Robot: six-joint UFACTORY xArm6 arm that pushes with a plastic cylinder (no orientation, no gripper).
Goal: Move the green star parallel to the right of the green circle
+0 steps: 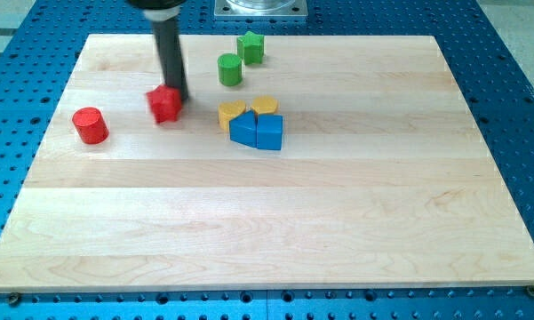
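Resting against the red block (pixel 164 105), my tip (pixel 177 95), a bare rod holding nothing, has the green star (pixel 251 47) toward the view's upper right, just beyond the green circle (pixel 230 69) on the bench (pixel 338 222).

A pale wooden board (pixel 275 222) lies on a blue perforated table (pixel 515 98) — evenly lit, grey metal mount (pixel 260 8) at top.

Bright even light, soft shadows, perhaps slight blur
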